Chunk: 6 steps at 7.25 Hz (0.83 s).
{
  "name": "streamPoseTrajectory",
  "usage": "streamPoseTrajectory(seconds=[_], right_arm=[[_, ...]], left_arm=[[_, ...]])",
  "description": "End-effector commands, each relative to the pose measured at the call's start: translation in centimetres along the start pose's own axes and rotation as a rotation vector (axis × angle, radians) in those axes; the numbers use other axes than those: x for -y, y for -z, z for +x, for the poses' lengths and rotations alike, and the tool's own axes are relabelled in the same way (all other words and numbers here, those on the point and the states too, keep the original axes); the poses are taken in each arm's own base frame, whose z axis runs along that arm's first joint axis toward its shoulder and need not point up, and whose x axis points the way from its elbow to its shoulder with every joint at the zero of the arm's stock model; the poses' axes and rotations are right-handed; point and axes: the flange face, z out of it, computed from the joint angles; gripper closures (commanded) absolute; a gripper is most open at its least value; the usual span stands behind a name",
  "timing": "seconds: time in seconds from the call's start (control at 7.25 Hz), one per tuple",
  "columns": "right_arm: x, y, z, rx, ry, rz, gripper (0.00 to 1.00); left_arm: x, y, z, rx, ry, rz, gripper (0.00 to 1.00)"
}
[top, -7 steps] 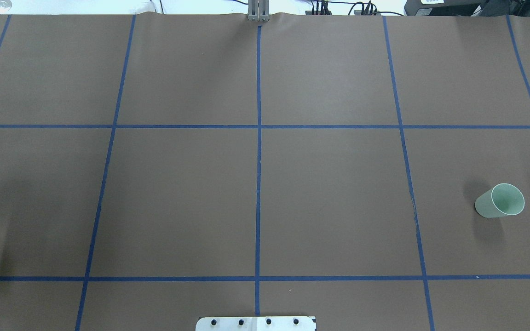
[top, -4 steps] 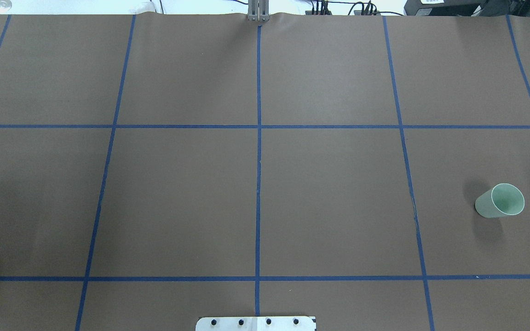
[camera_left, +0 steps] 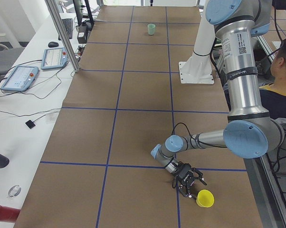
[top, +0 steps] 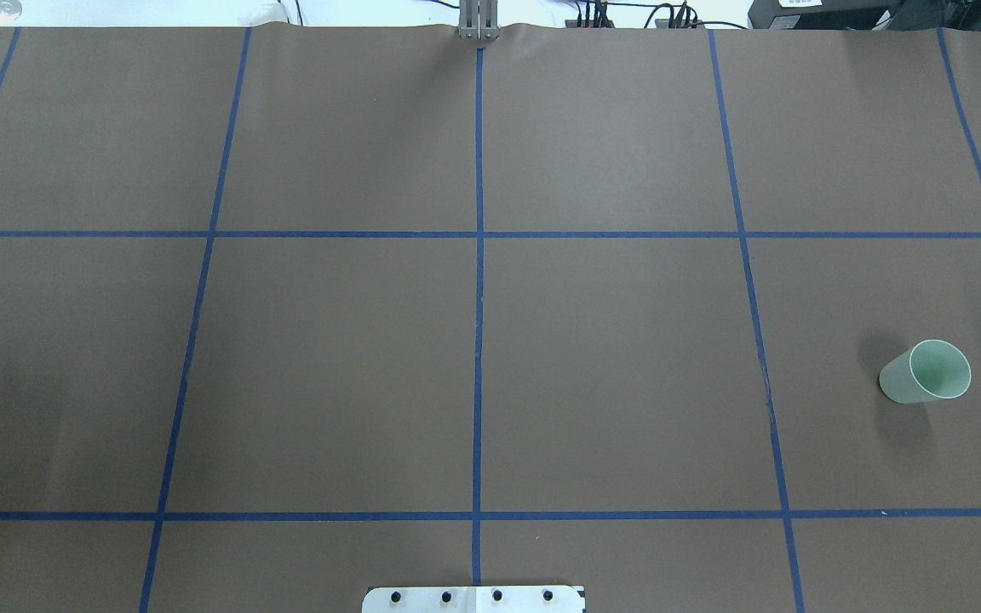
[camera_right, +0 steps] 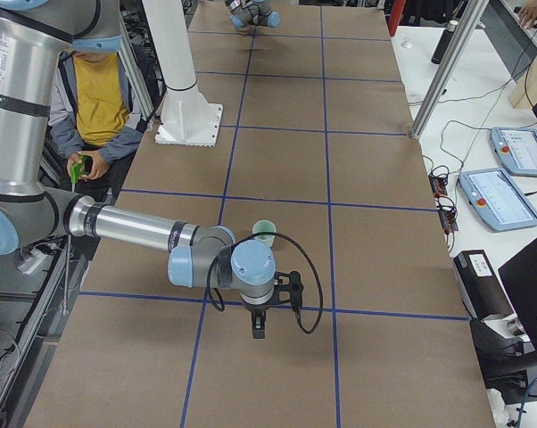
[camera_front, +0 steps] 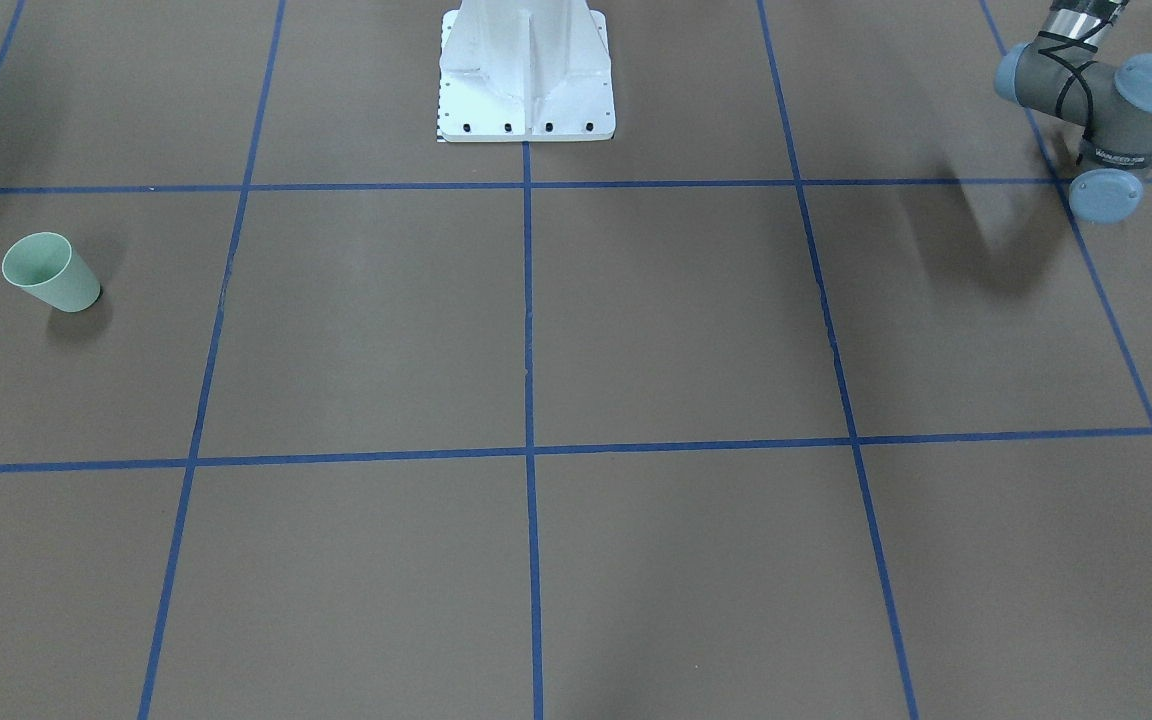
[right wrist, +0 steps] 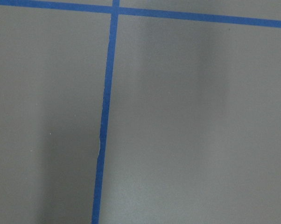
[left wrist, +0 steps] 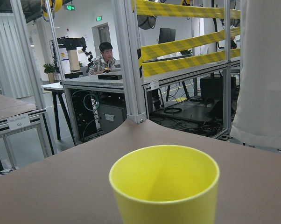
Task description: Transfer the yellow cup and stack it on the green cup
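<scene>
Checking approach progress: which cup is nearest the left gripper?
The yellow cup, just beside the left gripper at the table's left end; the green cup sits far off at the opposite end.

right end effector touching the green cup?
Apart. The overhead exterior view shows the green cup alone, with nothing against it. In the exterior right view the right end effector hangs well nearer the camera than the cup.

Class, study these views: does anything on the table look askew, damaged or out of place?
Both cups stand upright, the green cup and the yellow cup far apart. One small flaw: the blue tape line left of the green cup in the overhead view has a nick and slight kink. Nothing spilled.
</scene>
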Motion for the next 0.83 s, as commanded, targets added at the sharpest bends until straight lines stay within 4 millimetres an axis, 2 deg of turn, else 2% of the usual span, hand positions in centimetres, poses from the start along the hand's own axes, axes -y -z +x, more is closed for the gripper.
streamPoseTrajectory(seconds=[0.0, 0.69], right_arm=[[0.0, 0.0, 0.0, 0.000, -0.001, 0.000, 0.00], [0.1, 0.0, 0.0, -0.001, 0.010, 0.013, 0.00]], left_arm=[[0.8, -1.8, 0.5, 0.016, 0.008, 0.026, 0.00], [2.1, -3.8, 1.1, 0.019, 0.002, 0.051, 0.00]])
